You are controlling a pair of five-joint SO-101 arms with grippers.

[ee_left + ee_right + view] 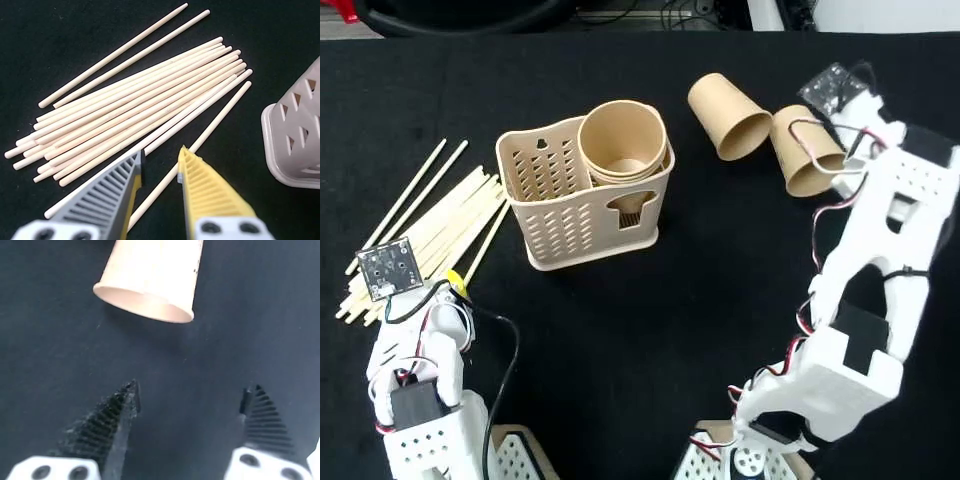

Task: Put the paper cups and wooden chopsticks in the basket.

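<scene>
Left wrist view: the left gripper [161,152] hangs low over the black table [280,30], its grey and yellow jaws parted by a narrow gap and gripping nothing. One single chopstick [220,117] lies flat on the table and runs under that gap. Past it lies the bundle of wooden chopsticks [135,105], roughly parallel and touching one another, with two stray sticks [125,47] lying apart on the bundle's far side. A corner of the perforated basket [295,135] stands near the bundle's tips. Right wrist view: the right gripper [192,390] is spread wide over bare table and holds nothing. Ahead of it a paper cup [150,280] lies on its side, mouth turned toward the jaws and clear of both. High view gives the wider layout. The basket stands upright mid-table, and its compartment on the side away from the chopsticks holds a nested stack of cups [622,140], mouths up. Beyond the basket, on the right arm's side, a first tipped cup [730,115] and a second tipped cup [807,150] lie side by side and appear to touch. Which of the two the right wrist view faces cannot be told. All the chopsticks lie on the table outside the basket, on the left arm's side.
</scene>
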